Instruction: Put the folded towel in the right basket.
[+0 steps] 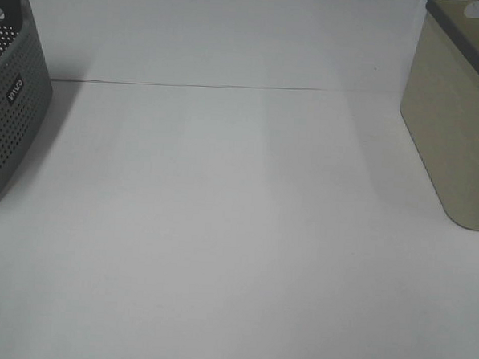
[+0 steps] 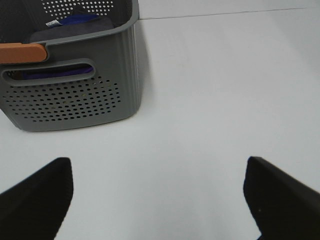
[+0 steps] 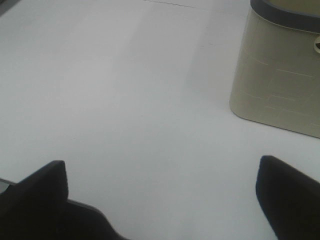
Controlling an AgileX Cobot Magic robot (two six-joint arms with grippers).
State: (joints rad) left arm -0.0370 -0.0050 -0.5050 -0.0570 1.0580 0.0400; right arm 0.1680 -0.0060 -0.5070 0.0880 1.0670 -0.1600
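Note:
The right basket [image 1: 455, 118] is a beige solid-walled bin with a grey rim at the right edge of the table; it also shows in the right wrist view [image 3: 280, 75]. My right gripper [image 3: 160, 200] is open and empty over bare table, short of the bin. My left gripper [image 2: 160, 200] is open and empty over bare table, near the dark grey perforated basket [image 2: 75, 95]. Dark cloth [image 2: 65, 32] with a blue-purple piece lies inside that basket; I cannot tell whether it is the folded brown towel. No towel lies on the table. Neither gripper shows in the exterior view.
The perforated basket [image 1: 10, 111] with a white logo stands at the table's left edge. An orange bar [image 2: 20, 52] sits on its rim. A white back wall meets the white table [image 1: 221, 227] along a seam behind both baskets.

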